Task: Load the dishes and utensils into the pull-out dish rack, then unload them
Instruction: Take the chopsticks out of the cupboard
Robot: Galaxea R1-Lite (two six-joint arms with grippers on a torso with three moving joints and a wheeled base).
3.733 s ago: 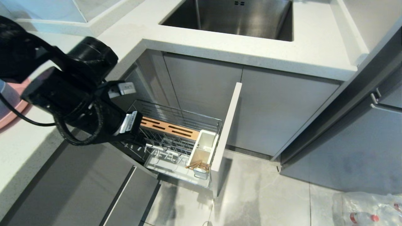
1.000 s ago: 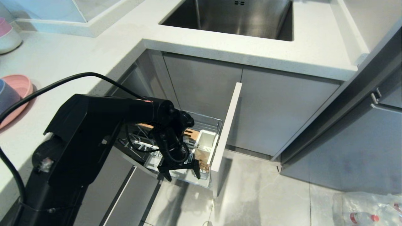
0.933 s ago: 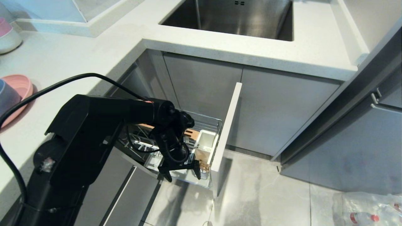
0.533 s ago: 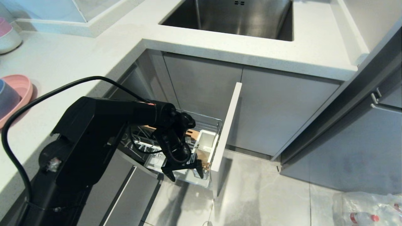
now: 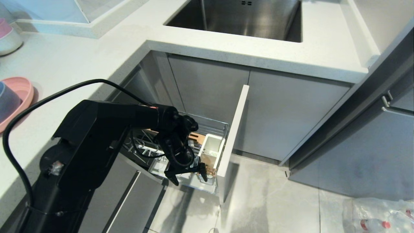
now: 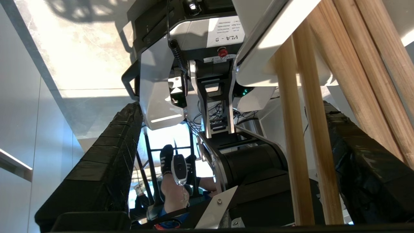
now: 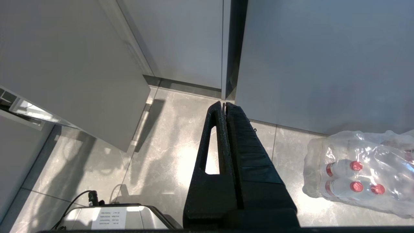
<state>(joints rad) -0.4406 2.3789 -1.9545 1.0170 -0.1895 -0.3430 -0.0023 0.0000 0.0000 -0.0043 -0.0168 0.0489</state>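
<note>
**White stone table, rack pulled out, left pincer wide apart by the chopsticks**

White speckled table (image 5: 81,55) wraps the corner, steel sink (image 5: 239,16) set into it at the far side. Grey floor tiles (image 5: 275,200) below, with a shrink-wrapped pack of bottles (image 5: 378,215) at the right edge.

Your pull-out dish rack (image 5: 212,124) stands drawn out under the table, its narrow front panel (image 5: 233,132) facing right. Inside you see the slotted wooden strip (image 5: 198,137), mostly hidden by the arm, and the white caddy (image 5: 212,149) against the front panel.

Your left arm (image 5: 97,139) reaches down into the rack. Left pincer (image 5: 187,174) hangs over the near end of the rack just beside the caddy, fingers spread wide apart, nothing clamped. In the left wrist view the chopsticks (image 6: 304,136) stand between the two black fingers (image 6: 106,168), close to one of them; contact cannot be told. In the head view their tips show at the caddy's near end.

Pink plate (image 5: 19,94) sits on the table at the far left with the blue-lavender bowl (image 5: 8,103) on it, partly cut by the frame edge. Stacked pink-over-white bowls (image 5: 8,35) are farther back on the table.

Right pincer (image 7: 223,108) hangs parked over the floor, fingers pressed together, empty.
</note>
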